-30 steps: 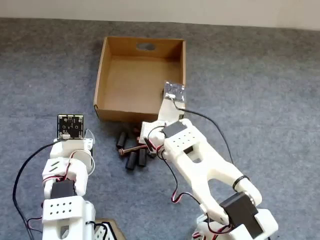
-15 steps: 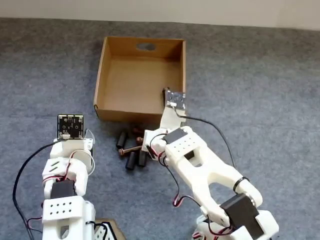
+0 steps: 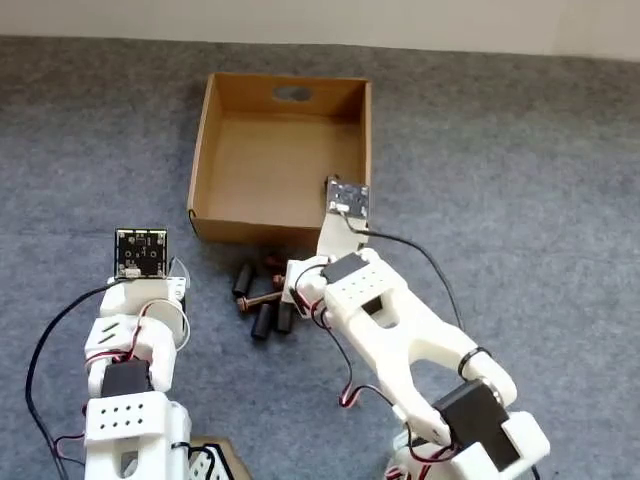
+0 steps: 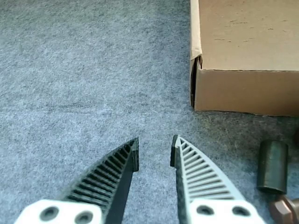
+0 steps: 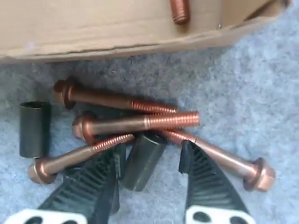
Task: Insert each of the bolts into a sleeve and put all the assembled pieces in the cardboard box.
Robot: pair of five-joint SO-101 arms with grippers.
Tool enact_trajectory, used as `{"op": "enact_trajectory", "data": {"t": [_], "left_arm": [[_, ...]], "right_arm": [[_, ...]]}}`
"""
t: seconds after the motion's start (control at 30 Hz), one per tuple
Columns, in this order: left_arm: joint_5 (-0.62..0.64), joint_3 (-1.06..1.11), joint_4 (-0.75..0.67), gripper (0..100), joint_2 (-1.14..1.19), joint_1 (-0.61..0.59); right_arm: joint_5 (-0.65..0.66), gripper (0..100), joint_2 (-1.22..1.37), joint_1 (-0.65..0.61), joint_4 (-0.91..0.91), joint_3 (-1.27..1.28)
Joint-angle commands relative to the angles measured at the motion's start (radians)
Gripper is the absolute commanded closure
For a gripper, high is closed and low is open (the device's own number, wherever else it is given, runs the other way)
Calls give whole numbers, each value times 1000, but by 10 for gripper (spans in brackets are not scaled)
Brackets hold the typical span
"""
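Dark sleeve [image 5: 144,161], between spread jaws, right gripper [image 5: 152,149]

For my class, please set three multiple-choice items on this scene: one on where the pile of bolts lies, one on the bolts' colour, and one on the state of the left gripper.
1. Where does the pile of bolts lie relative to the cardboard box?
A inside it
B outside it, on the grey carpet by its wall
C balanced on its rim

2. What colour are the bolts?
A copper
B blue
C white

3. How is the left gripper?
A shut on a bolt
B shut on a sleeve
C open, holding nothing

Answers:
1. B, the high view shows the pile on carpet beside the box's wall.
2. A, heads and shanks look coppery.
3. C, just carpet shows between its tips.
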Motion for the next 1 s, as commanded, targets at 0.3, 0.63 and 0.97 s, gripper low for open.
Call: {"op": "enact_trajectory", "data": {"t": [0.3, 0.63, 0.97], "left_arm": [[-5, -31, -2, 864, -5, -5], [-5, -31, -2, 864, -5, -5], [-5, -31, -2, 864, -5, -5]], "right_arm": [[106, 807, 35, -4, 243, -79], [233, 807, 36, -2, 251, -71], [692, 952, 36, 2, 251, -70]]}}
